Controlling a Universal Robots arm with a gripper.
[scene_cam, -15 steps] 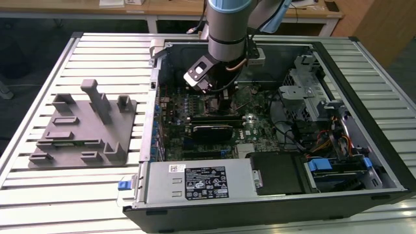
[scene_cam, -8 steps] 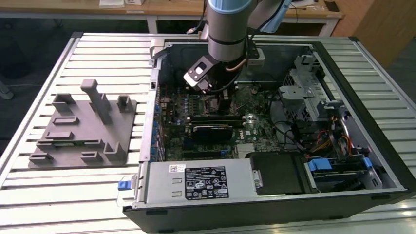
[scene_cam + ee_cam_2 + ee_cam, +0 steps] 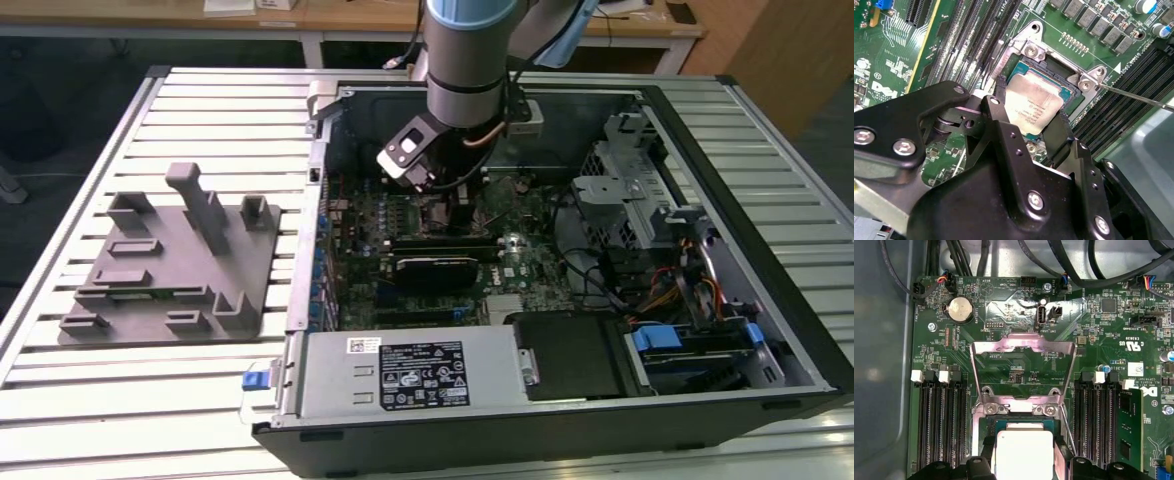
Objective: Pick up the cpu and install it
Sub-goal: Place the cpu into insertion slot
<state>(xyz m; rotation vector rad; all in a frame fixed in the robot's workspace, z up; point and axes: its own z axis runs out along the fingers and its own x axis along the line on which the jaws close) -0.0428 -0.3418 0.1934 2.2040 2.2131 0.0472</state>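
The cpu (image 3: 1034,107), a small square chip with a silvery top plate, lies over the open socket (image 3: 1054,65) on the green motherboard. My gripper (image 3: 1030,116) has its black fingers (image 3: 999,117) pressed against two opposite edges of the chip, so it is shut on it. In the first wrist view the cpu (image 3: 1024,455) sits between the finger tips of the gripper (image 3: 1024,467), just past the raised metal load plate (image 3: 1024,347). In the exterior view the gripper (image 3: 447,195) reaches down into the open computer case (image 3: 747,110), and the chip is hidden under it.
Memory slots (image 3: 941,425) flank the socket on both sides. A thin metal lever (image 3: 1134,96) sticks out beside the socket. A black block (image 3: 434,268) lies lower on the board. The grey tray with posts (image 3: 174,260) stands on the table at the exterior view's left.
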